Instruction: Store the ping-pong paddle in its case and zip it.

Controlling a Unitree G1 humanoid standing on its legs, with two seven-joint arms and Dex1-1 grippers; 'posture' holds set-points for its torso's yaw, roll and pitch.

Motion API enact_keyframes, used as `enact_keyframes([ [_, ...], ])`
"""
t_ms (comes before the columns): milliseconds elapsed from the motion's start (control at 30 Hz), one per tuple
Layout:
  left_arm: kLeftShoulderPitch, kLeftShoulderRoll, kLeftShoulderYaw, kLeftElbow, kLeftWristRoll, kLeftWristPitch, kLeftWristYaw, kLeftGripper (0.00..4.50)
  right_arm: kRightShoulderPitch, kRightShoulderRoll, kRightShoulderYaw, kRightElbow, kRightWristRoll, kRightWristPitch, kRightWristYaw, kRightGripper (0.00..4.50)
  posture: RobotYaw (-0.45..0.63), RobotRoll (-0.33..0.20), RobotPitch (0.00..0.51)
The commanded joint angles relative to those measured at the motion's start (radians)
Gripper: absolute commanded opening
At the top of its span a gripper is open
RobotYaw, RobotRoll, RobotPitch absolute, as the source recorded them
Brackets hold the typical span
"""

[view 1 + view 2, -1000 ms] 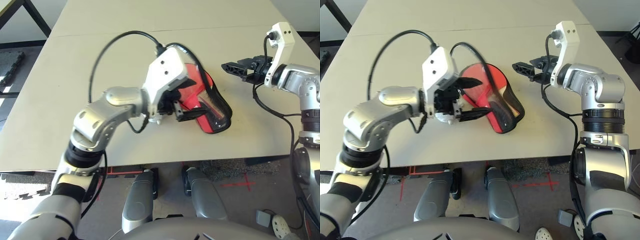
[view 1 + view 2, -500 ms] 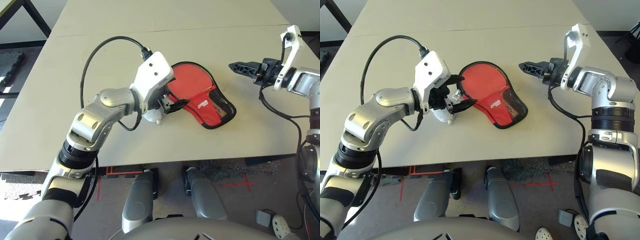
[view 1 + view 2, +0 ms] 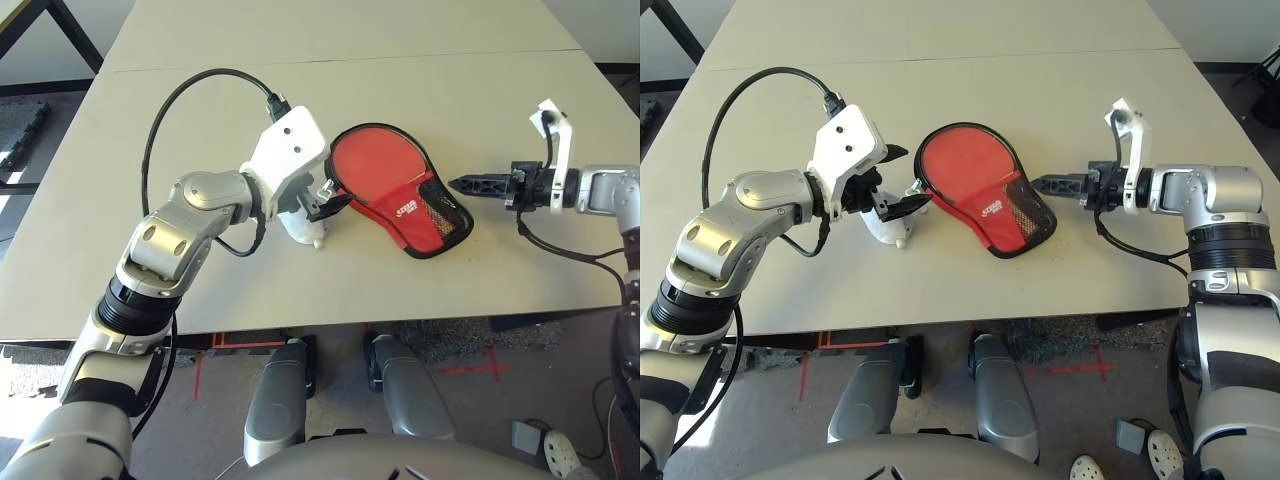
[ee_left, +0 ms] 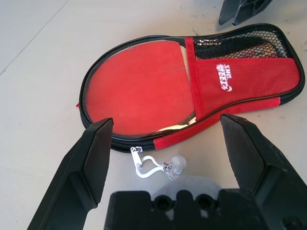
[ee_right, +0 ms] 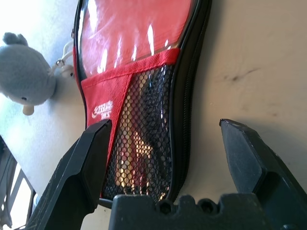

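Left wrist view | case [image 4: 144,91] red, black-piped, mesh pocket | both grippers spread wide, empty

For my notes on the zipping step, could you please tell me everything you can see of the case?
The case is a paddle-shaped red fabric pouch with black piping, lying flat on the table. Its narrow end carries a black mesh pocket and a small white logo; something red and pale shows through the mesh. A zipper runs along its edge, with a white clip on the pull. Neither open gripper touches it.
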Motion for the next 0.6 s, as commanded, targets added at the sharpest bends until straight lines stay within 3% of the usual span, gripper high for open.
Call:
enact_keyframes([
  [33,0.009,0.006,-0.013,0.011,0.013,-0.009,-0.019,4.50,0.019,0.013,0.028,-0.027,0.001,0.042,0.004,4.47,0.07,0.000,0.219],
  [400,0.016,0.003,-0.014,0.008,0.019,-0.009,-0.028,4.50,0.045,0.060,0.034,-0.103,0.025,0.194,-0.038,4.47,0.07,0.000,0.217],
  [500,0.017,0.000,-0.016,0.008,0.020,-0.009,-0.029,4.50,0.040,0.074,0.018,-0.088,0.021,0.222,-0.072,3.83,0.07,0.000,0.216],
  [600,0.018,-0.001,-0.017,0.009,0.022,-0.010,-0.029,4.50,0.030,0.080,-0.008,-0.066,0.024,0.239,-0.098,2.83,0.07,0.000,0.216],
])
